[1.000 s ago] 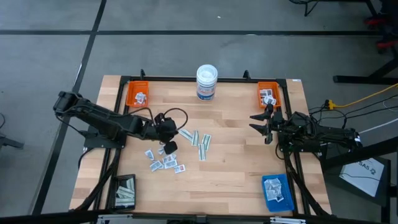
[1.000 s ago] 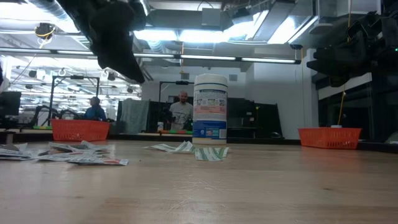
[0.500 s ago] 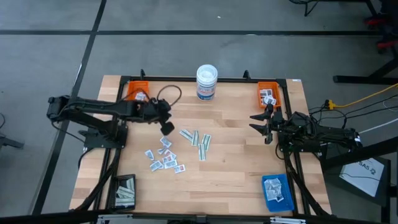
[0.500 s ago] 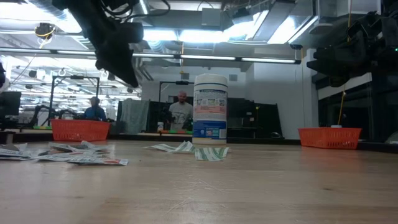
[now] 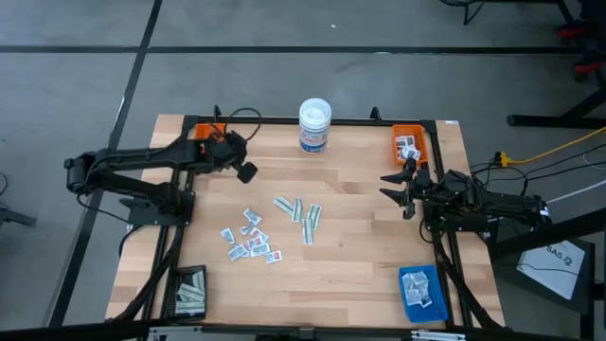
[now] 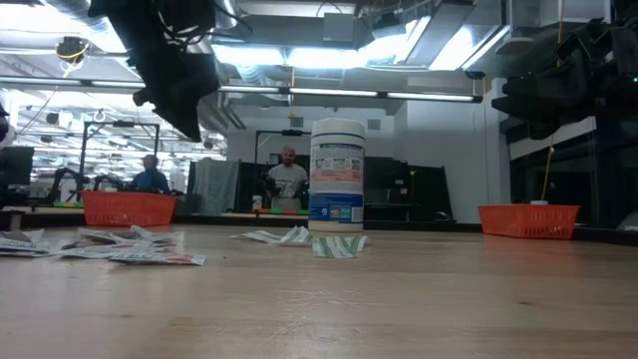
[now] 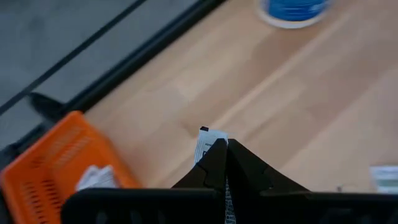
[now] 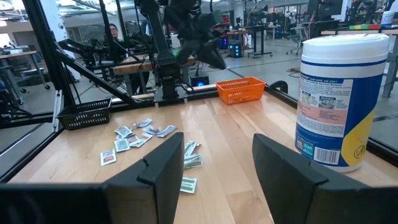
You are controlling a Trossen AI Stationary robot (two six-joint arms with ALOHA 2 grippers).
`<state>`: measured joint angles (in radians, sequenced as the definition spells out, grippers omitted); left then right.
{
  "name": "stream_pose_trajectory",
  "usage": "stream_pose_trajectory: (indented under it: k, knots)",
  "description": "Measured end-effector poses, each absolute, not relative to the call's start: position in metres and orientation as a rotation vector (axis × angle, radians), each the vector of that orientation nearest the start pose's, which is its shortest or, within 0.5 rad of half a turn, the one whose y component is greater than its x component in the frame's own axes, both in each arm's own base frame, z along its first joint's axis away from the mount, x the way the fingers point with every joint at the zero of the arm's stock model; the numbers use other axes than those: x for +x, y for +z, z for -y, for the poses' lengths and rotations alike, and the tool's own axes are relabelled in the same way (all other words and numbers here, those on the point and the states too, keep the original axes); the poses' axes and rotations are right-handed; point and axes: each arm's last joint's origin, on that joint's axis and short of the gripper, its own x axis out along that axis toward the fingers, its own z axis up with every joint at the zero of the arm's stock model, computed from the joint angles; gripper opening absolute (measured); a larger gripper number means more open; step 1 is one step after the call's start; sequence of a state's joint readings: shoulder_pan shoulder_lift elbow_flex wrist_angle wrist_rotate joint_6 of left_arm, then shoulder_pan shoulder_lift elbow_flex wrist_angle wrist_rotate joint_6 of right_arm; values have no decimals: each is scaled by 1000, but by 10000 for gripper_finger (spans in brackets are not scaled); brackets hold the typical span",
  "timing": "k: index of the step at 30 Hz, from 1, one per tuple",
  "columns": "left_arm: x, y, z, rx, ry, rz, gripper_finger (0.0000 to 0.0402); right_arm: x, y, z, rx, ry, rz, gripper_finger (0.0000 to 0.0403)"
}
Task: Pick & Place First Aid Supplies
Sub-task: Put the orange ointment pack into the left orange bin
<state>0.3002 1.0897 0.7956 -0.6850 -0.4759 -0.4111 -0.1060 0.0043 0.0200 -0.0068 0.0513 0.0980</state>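
Small white packets [image 5: 250, 239] lie scattered on the wooden table, with pale greenish strips [image 5: 299, 214] beside them; the low view shows the packets [image 6: 110, 247] and the strips [image 6: 311, 239] flat on the wood. My left gripper [image 5: 245, 172] hovers above the table near the far-left orange tray [image 5: 209, 140] and is shut on one white packet [image 7: 210, 138]. In the left wrist view that tray [image 7: 59, 158] holds a packet [image 7: 93, 177]. My right gripper [image 5: 399, 186] waits open at the table's right side, near the far-right orange tray [image 5: 409, 144], which also holds packets. My left gripper pinches the white packet between its two fingertips [image 7: 216, 163]. One end of the packet [image 7: 209, 135] sticks out past the tips; the rest is hidden between the fingers. The packet is lifted clear of the table.
A white round tub with a blue label [image 5: 315, 125] stands at the far edge, middle. A blue tray [image 5: 421, 292] with packets sits near right, a black tray [image 5: 189, 292] with strips near left. A person [image 6: 289, 178] stands in the room beyond.
My left gripper, shut on the packet, has travelled from above the packet pile toward the table's far edge and a little left, nearing the far-left orange tray. The packet has gone with it.
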Motion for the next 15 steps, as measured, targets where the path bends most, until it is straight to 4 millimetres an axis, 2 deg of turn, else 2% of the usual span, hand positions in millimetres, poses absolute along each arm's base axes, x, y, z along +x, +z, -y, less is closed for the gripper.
stream_pose_trajectory:
  k: [15]
  knots:
    - [159, 242, -107, -281, 1185, -943, 2, 96, 169, 12, 100, -157, 17, 191]
